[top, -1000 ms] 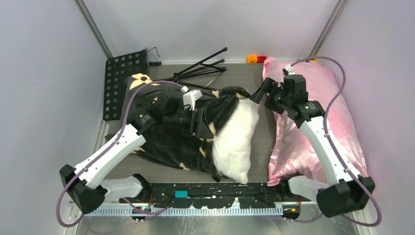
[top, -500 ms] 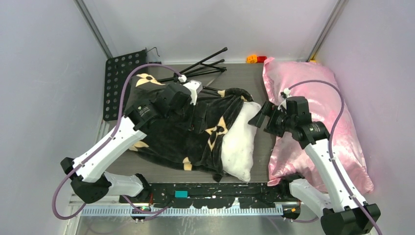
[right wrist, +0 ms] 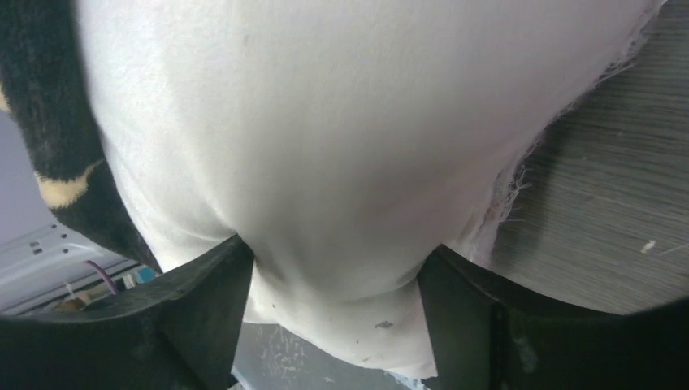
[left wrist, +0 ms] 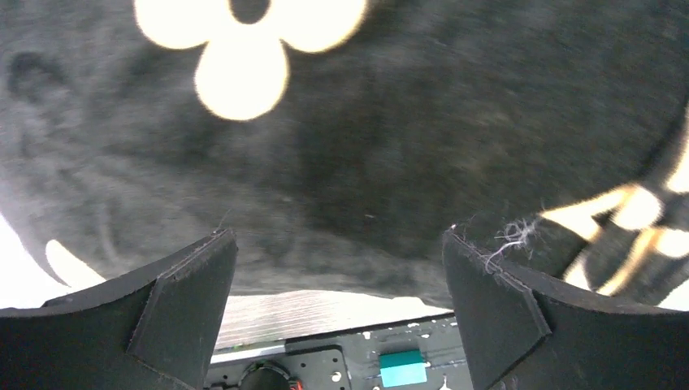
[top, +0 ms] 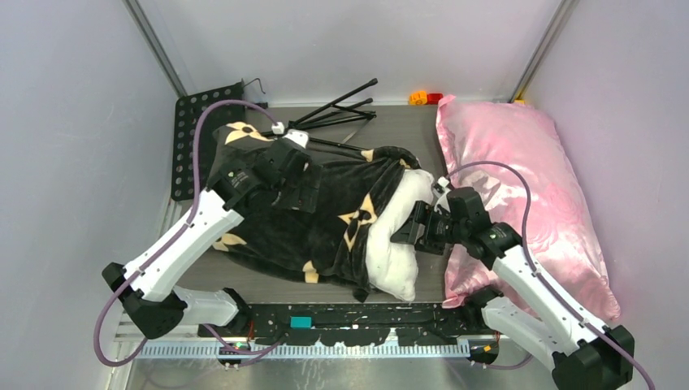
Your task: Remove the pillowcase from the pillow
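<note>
The black plush pillowcase [top: 276,231] with tan flower motifs lies at centre left and covers most of the white pillow [top: 396,264], whose right end sticks out. My left gripper [top: 313,191] hovers over the middle of the pillowcase. In the left wrist view it [left wrist: 337,244] is open and empty, with the pillowcase [left wrist: 366,146] just beyond the fingertips. My right gripper [top: 405,233] is pressed against the bare end of the pillow. In the right wrist view it [right wrist: 333,260] is open wide, with the pillow [right wrist: 325,122] bulging between both fingers and a pillowcase edge [right wrist: 41,106] at left.
A shiny pink satin pillow [top: 520,171] lies along the right side, under my right arm. A black perforated plate [top: 195,138] and black folded stand legs [top: 333,118] lie at the back left. A small orange and red toy [top: 424,97] sits at the back.
My right gripper has swung from the pillow's far top corner toward me and to the left, onto the middle of the bare white end. My left gripper has drawn back left over the pillowcase.
</note>
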Available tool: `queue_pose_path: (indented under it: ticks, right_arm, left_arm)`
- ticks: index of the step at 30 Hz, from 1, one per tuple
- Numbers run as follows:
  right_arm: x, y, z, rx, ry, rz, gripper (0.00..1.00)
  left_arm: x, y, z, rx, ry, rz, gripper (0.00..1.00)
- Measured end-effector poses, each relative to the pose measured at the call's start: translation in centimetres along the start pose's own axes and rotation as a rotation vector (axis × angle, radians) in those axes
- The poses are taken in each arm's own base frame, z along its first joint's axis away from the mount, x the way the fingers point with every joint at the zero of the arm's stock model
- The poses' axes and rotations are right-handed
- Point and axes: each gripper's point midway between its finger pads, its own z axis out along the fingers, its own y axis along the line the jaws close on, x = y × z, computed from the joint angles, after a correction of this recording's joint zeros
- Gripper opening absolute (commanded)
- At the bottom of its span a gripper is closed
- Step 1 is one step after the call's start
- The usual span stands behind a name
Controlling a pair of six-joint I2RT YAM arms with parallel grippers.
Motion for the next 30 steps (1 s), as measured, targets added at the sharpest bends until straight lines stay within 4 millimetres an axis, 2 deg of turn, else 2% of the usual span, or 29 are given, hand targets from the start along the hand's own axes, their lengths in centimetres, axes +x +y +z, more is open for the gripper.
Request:
queue_pose_path:
  ticks: [4,5,6,13,20,22,24,29,30]
  right_arm:
    - [0.1,-0.1,1.2,0.014,0.033,-0.002,0.14]
    - [0.1,-0.2,1.4,0.017,0.04,0.0,0.04]
    - [0.1,-0.2,1.6,0.018,0.045,0.002,0.01]
    - [-0.5,0.3,1.2,0.017,0.026,-0.027,0.0]
    - [-0.5,0.3,0.2,0.022,-0.008,-0.061,0.0]
    - [-0.5,0.2,0.1,0.023,-0.01,-0.066,0.0]
    - [-0.5,0.1,0.1,0.027,-0.009,-0.069,0.0]
    - [-0.7,0.2,-0.1,0.037,-0.015,-0.074,0.0]
    - [-0.8,0.2,-0.2,0.045,-0.023,-0.075,0.0]
  left_arm:
    - [-0.2,3.4,0.3,-0.087,0.002,-0.071,1.0]
    - [0.0,4.2,0.3,-0.102,0.0,-0.091,1.0]
    - [0.3,4.9,0.2,-0.114,-0.003,-0.109,1.0]
    - [2.4,9.3,0.1,-0.224,-0.023,-0.265,1.0]
    - [3.0,14.2,1.4,-0.338,-0.052,-0.441,1.0]
    - [2.8,15.5,1.9,-0.361,-0.059,-0.468,0.97]
    - [2.7,16.3,2.6,-0.365,-0.06,-0.493,0.83]
    - [3.8,16.5,6.3,-0.297,0.008,-0.554,0.18]
    - [4.1,16.5,6.8,-0.289,0.018,-0.565,0.1]
